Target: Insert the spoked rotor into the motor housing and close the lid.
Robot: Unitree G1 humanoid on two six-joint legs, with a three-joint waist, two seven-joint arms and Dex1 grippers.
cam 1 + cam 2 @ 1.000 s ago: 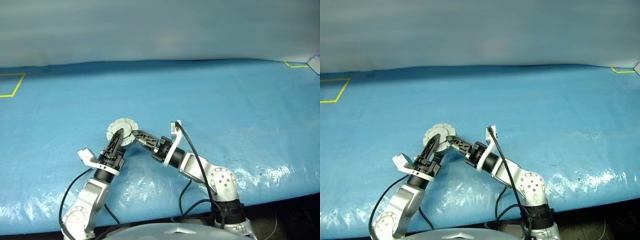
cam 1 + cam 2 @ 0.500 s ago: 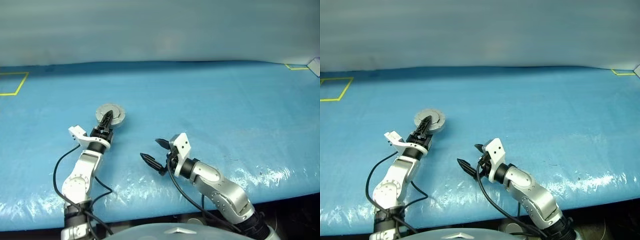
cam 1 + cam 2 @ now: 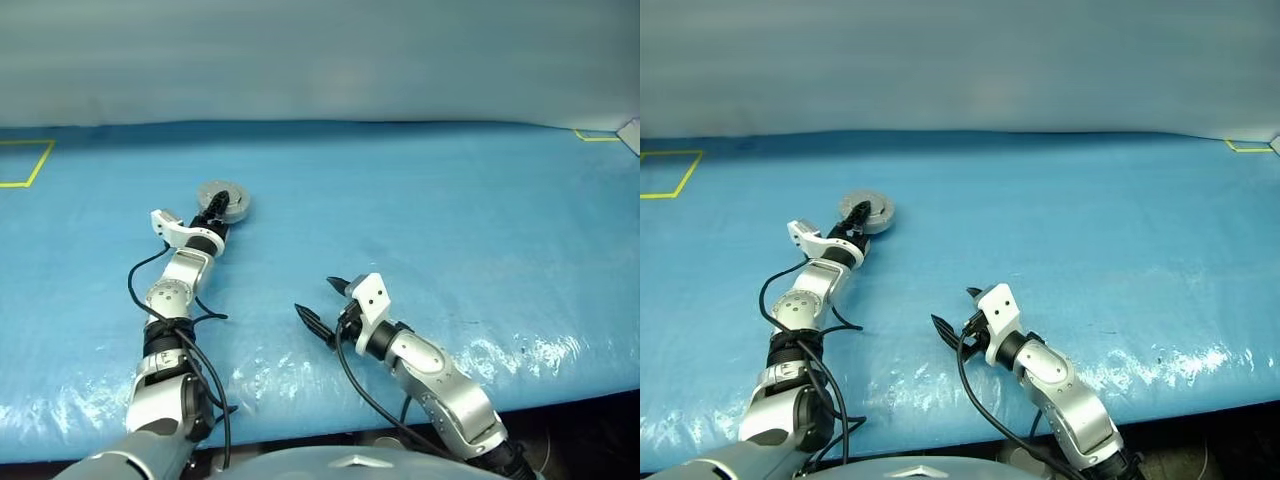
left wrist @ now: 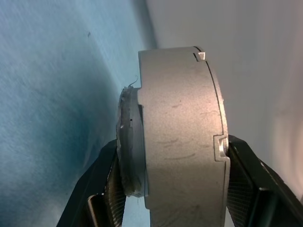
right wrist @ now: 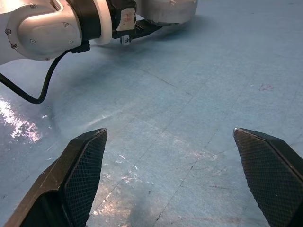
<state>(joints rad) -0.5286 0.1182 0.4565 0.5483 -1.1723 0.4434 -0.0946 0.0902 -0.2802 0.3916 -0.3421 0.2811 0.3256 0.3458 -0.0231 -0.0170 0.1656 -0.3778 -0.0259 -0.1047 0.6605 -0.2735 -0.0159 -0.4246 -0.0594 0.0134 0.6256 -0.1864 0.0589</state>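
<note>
**Motor housing clamped in your left gripper, far out on the blue sheet**

Motor housing point(image 4: 182, 127) sits edge-on between your left gripper's point(image 3: 214, 207) two fingers point(image 4: 246, 182) — they press on its flat faces, lid closed against it. In the head views it lies on the blue table cover point(image 3: 450, 220), out at the end of your extended left arm. Your right gripper point(image 3: 322, 303) hovers near the front edge, well apart, fingers spread wide — holding nothing.
</note>
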